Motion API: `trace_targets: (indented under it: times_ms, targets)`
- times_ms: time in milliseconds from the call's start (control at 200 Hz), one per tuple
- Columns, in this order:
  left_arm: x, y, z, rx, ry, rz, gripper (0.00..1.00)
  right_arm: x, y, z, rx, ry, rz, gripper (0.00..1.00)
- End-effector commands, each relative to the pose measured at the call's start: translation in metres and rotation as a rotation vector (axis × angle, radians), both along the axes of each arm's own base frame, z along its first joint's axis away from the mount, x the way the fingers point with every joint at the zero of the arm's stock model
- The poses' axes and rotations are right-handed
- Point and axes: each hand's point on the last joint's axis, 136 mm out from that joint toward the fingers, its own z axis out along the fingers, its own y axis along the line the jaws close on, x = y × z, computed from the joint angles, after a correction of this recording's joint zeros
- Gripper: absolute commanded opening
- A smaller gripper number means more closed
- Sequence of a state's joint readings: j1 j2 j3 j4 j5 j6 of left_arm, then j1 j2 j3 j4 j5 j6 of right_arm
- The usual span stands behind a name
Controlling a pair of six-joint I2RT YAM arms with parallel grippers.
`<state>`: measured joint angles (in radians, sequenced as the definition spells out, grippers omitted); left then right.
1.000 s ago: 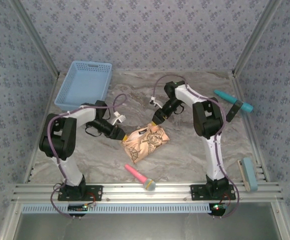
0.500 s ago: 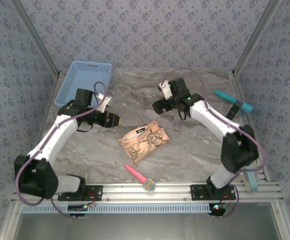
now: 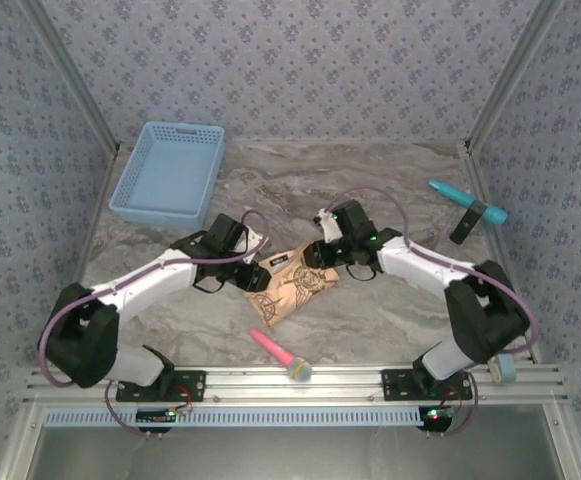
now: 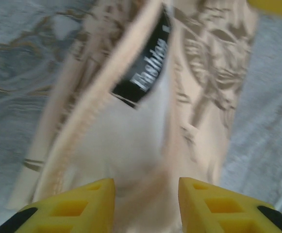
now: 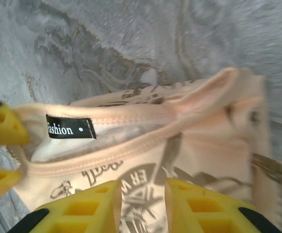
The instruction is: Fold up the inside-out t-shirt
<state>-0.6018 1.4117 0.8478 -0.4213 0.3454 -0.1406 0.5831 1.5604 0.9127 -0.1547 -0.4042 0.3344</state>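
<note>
Nearest, low centre of the top view, just above the rail: pink-handled tool (image 3: 270, 345) w/ teal-yellow head, flat on the marble table (image 3: 390, 310), apart from the cloth.

Above it, frame centre: t-shirt (image 3: 292, 290), folded to a small skewed packet, long axis lower left to upper right. Peach-tan, w/ dark brown compass & emblem prints over the top face. Paler, nearly plain inside the neck opening. In the right wrist view the collar band curves across mid-frame, w/ a black label (image 5: 71, 127) reading "Fashion" in white just below it. Edges lumpy, not squared.

At the packet's left edge sits the left gripper (image 3: 262, 279), arm stretched from lower left. Left wrist view: its yellow fingers (image 4: 90, 199) part-spread at the bottom edge, a ridge of cloth in the gap btw them. Can't tell if they bite it or just straddle it.

At the packet's upper right edge sits the right gripper (image 3: 320, 260), arm reaching in from the right. Right wrist view: prongs at frame bottom, narrow gap, printed cloth right below and btw them. Pinch or not, can't tell. The two claws face each other across the collar, close together.

Farther back: blue basket (image 3: 170, 170) upper left, well apart from the shirt. Teal tool (image 3: 450, 192) w/ a black part, upper right, near the table's edge.
</note>
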Motion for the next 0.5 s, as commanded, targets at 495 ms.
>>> trace_targets:
  times_ms: [495]
  targets:
    - [0.040,0.030,-0.056,0.109,0.008,0.125,0.45,0.028,0.024,-0.060,-0.043,-0.200,-0.056,0.39]
